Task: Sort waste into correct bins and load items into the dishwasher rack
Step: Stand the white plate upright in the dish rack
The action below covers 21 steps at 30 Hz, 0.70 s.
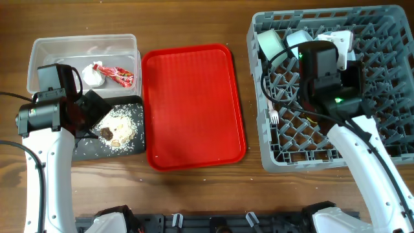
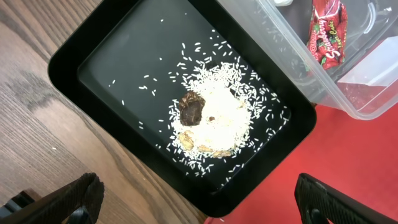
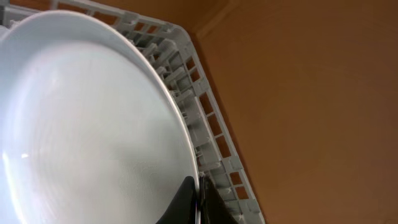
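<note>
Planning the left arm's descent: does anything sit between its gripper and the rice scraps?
Nothing visible does: the left gripper hangs open over the black tray, rice scraps lying uncovered, a dark lump on them.

1. A robot test bench dressed as a kitchen clean-up station: white robot arms (image 1: 45,175) stand at a plain wooden table (image 1: 194,19).
2. Just ahead of the spread left fingers (image 2: 74,199), a black tray (image 2: 106,68) of rice scraps (image 2: 217,118) lies just beside a clear tub (image 2: 373,93).
3. Beside the right fingers (image 3: 185,202), pinching a pale plate (image 3: 81,124), runs a grey dishwasher rack (image 3: 211,143).

light: even, warm | sheen: plate (image 3: 93,124) (faint) | focus: perhaps soft close-up
</note>
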Each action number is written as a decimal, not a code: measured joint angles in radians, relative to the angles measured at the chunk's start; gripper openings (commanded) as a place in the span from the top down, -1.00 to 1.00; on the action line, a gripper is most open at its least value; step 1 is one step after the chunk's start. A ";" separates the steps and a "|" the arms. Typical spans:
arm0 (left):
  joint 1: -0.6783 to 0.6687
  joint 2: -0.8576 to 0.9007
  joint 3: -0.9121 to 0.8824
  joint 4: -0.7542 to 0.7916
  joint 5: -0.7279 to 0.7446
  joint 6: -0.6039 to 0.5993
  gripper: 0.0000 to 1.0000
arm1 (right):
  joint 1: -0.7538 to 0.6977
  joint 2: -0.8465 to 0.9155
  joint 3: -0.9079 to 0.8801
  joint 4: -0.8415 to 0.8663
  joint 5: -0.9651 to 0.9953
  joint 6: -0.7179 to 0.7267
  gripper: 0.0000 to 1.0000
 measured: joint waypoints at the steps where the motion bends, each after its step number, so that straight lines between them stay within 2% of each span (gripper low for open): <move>1: 0.000 0.000 0.000 0.001 0.000 0.000 -1.00 | 0.003 0.000 0.000 0.002 0.000 -0.004 0.91; 6: 0.000 0.000 0.000 0.004 0.000 0.000 -1.00 | 0.044 0.011 -0.006 0.002 -0.003 -0.014 0.91; 11: 0.000 0.000 0.000 0.003 0.000 0.000 -1.00 | 0.103 0.111 -0.059 0.004 -0.008 0.029 0.87; 12: 0.000 0.000 0.000 0.003 0.000 0.000 -1.00 | 0.118 0.137 -0.068 0.004 -0.032 0.064 0.24; 14: 0.000 0.000 0.000 0.004 0.000 0.000 -0.99 | 0.138 0.147 -0.070 0.005 -0.068 0.106 -0.29; 16: 0.000 0.000 0.000 0.004 0.000 0.000 -0.99 | 0.144 0.146 -0.070 0.009 -0.088 0.138 -0.55; 18: 0.000 0.000 0.000 0.005 0.000 0.000 -0.99 | 0.141 0.134 -0.070 0.010 -0.137 0.160 -0.67; 20: -0.015 0.000 0.000 0.023 0.000 0.005 -0.99 | 0.064 0.028 -0.071 0.009 -0.352 0.171 -0.86; 21: -0.043 0.000 -0.001 0.066 0.015 0.035 -1.00 | 0.026 -0.012 -0.070 0.010 -0.433 0.170 -0.87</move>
